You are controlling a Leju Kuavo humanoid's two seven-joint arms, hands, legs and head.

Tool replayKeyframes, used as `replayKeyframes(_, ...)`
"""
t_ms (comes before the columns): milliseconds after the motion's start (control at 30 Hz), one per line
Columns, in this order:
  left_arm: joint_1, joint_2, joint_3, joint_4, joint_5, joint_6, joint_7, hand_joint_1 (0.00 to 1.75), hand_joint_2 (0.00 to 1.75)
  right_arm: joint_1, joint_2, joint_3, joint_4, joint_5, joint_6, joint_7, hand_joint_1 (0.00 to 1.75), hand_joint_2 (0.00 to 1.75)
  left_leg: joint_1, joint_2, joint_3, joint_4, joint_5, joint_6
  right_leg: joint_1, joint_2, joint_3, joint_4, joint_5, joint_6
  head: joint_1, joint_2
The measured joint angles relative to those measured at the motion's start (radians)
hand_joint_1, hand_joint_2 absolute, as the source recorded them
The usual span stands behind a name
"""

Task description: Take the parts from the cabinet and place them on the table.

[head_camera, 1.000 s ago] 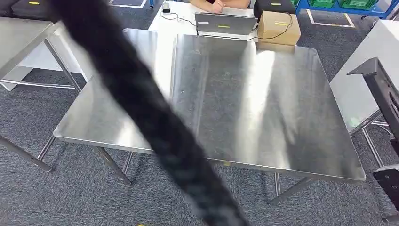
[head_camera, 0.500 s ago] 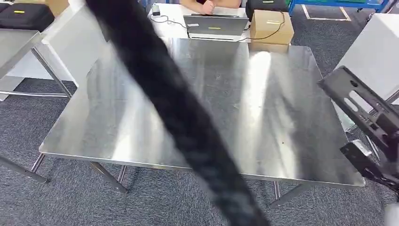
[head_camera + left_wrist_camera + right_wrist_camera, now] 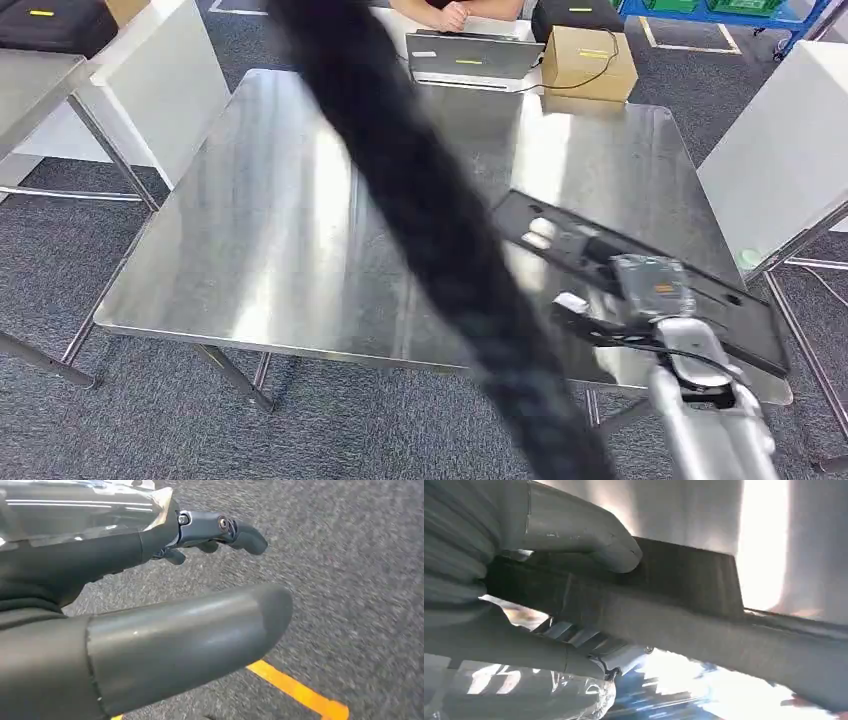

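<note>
A long flat black part (image 3: 560, 235) with slots lies slantwise over the right front of the steel table (image 3: 280, 230). My right hand (image 3: 645, 290) grips it near its middle; whether the part touches the tabletop I cannot tell. In the right wrist view the thumb (image 3: 574, 530) presses on the dark part (image 3: 684, 595), with the other fingers under it. My left hand (image 3: 150, 630) hangs over grey carpet, thumb and fingers apart, holding nothing.
A thick black braided cable (image 3: 430, 220) crosses the head view and hides part of the table. A laptop (image 3: 470, 55), a cardboard box (image 3: 590, 60) and a person's hand (image 3: 450, 15) are beyond the far edge. A white table (image 3: 790, 150) stands to the right.
My right arm has swung the black part in from the right edge to over the table's right front. The camera has shifted a little as well.
</note>
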Motion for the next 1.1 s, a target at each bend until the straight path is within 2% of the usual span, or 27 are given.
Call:
replayKeyframes(100,-0.015,-0.004,-0.017,0.0,0.005,-0.002,0.006,0.0,0.0,-0.101,0.055,0.153,0.162,0.006,-0.011,-0.002,1.52,1.75,0.001,-0.003,0.0,0.0,0.002,0.003,0.0,-0.003,0.001,0.0,0.001,0.001,0.0,0.0)
replayKeyframes(267,-0.019,-0.006,-0.034,0.0,0.024,-0.008,0.01,0.0,0.0,-0.24,0.15,0.277,0.382,0.004,-0.075,-0.005,1.52,1.75,0.004,0.001,0.004,-0.001,0.003,0.003,0.004,0.0,0.003,0.0,0.001,0.002,0.0,0.0)
replayKeyframes(400,-0.02,-0.009,-0.039,0.0,0.045,-0.01,0.0,0.0,0.0,-0.323,0.211,0.313,0.507,0.001,-0.1,0.021,1.52,1.75,0.005,0.003,0.006,-0.002,0.002,0.002,0.004,0.001,0.004,0.0,0.001,0.001,0.0,0.0)
replayKeyframes(600,0.0,-0.009,-0.039,-0.001,0.069,0.012,-0.001,0.0,0.0,-0.384,0.244,0.316,0.605,0.002,-0.129,0.111,1.52,1.75,0.005,0.003,0.008,-0.003,0.002,0.002,0.004,0.001,0.005,0.0,0.001,0.001,0.0,0.0)
replayKeyframes(633,0.007,-0.009,-0.039,-0.001,0.069,0.018,-0.001,0.0,1.75,-0.392,0.245,0.315,0.616,0.003,-0.131,0.126,0.0,0.0,0.005,0.002,0.008,-0.003,0.002,0.002,0.004,0.001,0.006,0.0,0.001,0.001,0.0,0.0)
replayKeyframes(800,0.031,-0.008,-0.037,-0.001,0.091,0.01,-0.008,0.0,1.75,-0.408,0.239,0.293,0.653,0.013,-0.135,0.17,0.0,0.0,0.004,-0.002,0.006,-0.003,0.003,0.003,0.004,-0.002,0.005,0.0,0.001,0.001,0.0,0.0)
replayKeyframes(833,0.034,-0.008,-0.036,-0.001,0.091,0.009,-0.007,0.0,0.0,-0.409,0.238,0.289,0.657,0.016,-0.135,0.172,0.0,0.0,0.004,-0.002,0.006,-0.003,0.003,0.003,0.004,-0.002,0.005,0.0,0.001,0.001,0.0,0.0)
replayKeyframes(933,0.036,-0.008,-0.035,-0.001,0.09,-0.002,-0.003,0.0,0.0,-0.417,0.236,0.275,0.664,0.024,-0.141,0.177,0.0,0.0,0.004,-0.001,0.006,-0.002,0.003,0.003,0.003,-0.002,0.005,0.0,0.001,0.001,0.0,0.0)
replayKeyframes(1100,0.037,-0.01,-0.036,-0.001,0.069,0.011,0.04,0.0,0.0,-0.423,0.236,0.244,0.671,0.031,-0.15,0.177,0.0,0.0,0.004,-0.002,0.005,-0.002,0.003,0.003,0.004,-0.002,0.004,0.0,0.001,0.001,0.0,0.0)
